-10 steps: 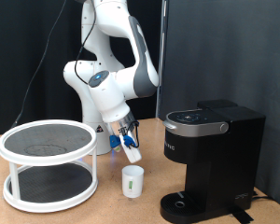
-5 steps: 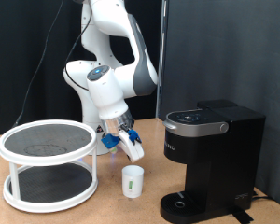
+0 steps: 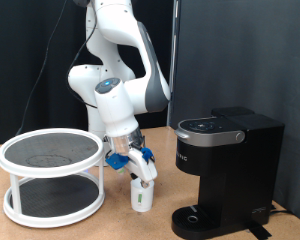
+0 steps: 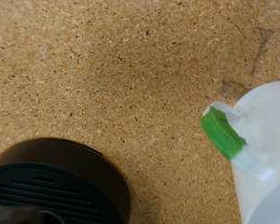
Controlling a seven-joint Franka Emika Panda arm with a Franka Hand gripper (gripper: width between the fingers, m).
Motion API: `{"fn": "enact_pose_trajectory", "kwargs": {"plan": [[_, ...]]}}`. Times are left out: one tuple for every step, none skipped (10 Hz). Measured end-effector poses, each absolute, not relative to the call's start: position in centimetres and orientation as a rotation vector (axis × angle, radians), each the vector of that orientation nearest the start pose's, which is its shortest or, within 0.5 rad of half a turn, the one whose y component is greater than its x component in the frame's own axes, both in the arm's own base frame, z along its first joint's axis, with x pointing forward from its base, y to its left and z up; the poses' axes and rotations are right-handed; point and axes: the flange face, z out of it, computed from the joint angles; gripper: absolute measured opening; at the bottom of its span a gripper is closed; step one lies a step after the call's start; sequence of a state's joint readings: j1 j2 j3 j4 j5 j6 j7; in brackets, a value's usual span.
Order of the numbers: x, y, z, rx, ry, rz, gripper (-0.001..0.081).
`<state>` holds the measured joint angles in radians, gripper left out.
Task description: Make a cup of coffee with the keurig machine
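The plain white cylindrical cup (image 3: pixel 141 195) stands upright on the brown particle-board tabletop, just to the exterior view's left of the coffee maker's base, with a small green mark on its side. In the wrist view the cup (image 4: pixel 266 154) shows its white wall and a green tab. The black boxy keurig machine (image 3: pixel 225 170) stands at the exterior view's right, lid closed, its round drip base (image 4: pixel 56 182) in front.
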<state>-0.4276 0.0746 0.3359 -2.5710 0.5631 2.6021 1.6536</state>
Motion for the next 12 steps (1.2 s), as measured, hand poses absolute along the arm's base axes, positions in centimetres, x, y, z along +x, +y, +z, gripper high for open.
{"fn": "enact_pose_trajectory", "kwargs": {"plan": [[44.3,-4.9,22.6,-1.311,2.635,0.371,0.0602],[44.6,-4.8,22.0,-1.344,2.626,0.373,0.0693],[44.8,-4.8,21.3,-1.376,2.616,0.373,0.0693],[44.9,-4.8,20.6,-1.396,2.61,0.374,0.0727],[44.9,-4.8,20.0,-1.405,2.611,0.383,0.0727],[45.0,-4.7,19.6,-1.41,2.611,0.394,0.0733],[44.9,-4.7,19.1,-1.417,2.611,0.406,0.0733],[44.8,-4.6,18.8,-1.425,2.61,0.42,0.0734],[44.7,-4.4,18.3,-1.437,2.611,0.456,0.0734],[44.4,-4.2,18.0,-1.453,2.61,0.498,0.0734],[44.2,-3.9,17.8,-1.471,2.607,0.532,0.0734],[44.0,-3.6,17.6,-1.482,2.606,0.559,0.0734]]}}
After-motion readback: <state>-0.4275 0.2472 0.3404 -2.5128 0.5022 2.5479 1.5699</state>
